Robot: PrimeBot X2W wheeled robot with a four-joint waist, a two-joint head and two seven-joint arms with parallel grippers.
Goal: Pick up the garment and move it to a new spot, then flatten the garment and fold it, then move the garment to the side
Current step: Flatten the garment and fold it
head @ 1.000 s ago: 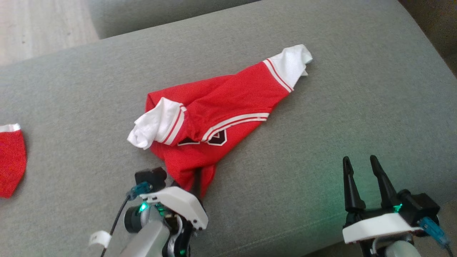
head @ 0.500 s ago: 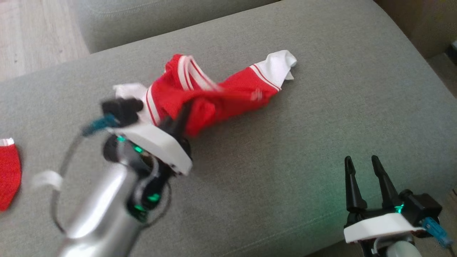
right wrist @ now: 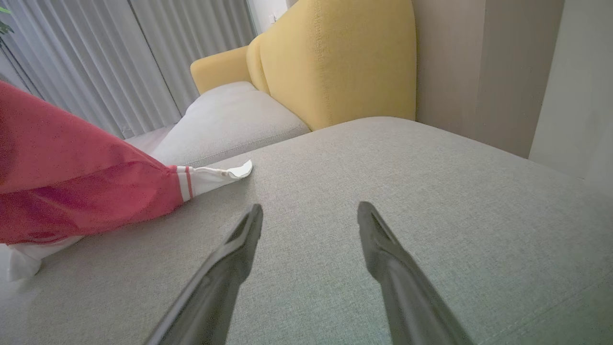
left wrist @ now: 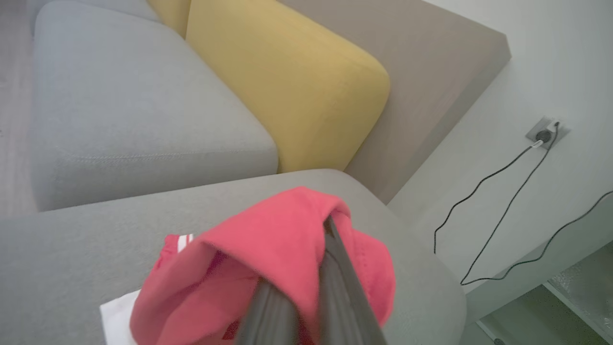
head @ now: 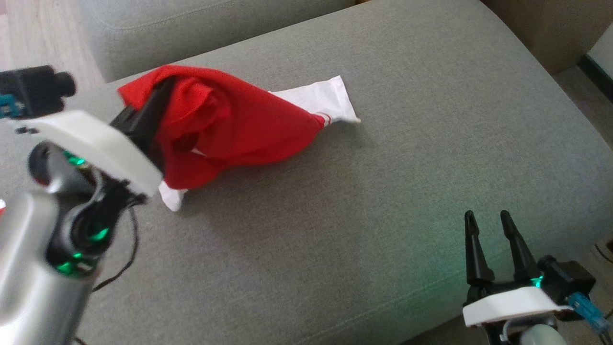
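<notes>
- The left gripper [head: 160, 91] is holding the red garment [head: 239, 124] up off the grey sofa cushion [head: 383, 201]. Its dark fingers [left wrist: 342, 287] are pinching together on a bunched fold of red cloth that is draping over them.
- The garment is hanging over the left part of the cushion, raised at the gripped end and sloping down toward the right.
- One white sleeve [head: 325, 98] with red stripes is trailing flat on the cushion at the far right end, and a white cuff [head: 171, 197] is touching the cushion below the gripped end.
- The right gripper [head: 487, 216] is hovering near the cushion's front right edge, well apart from the garment, its two fingers spread and holding nothing.
- A yellow back cushion [right wrist: 335, 62] is standing behind the seat.
</notes>
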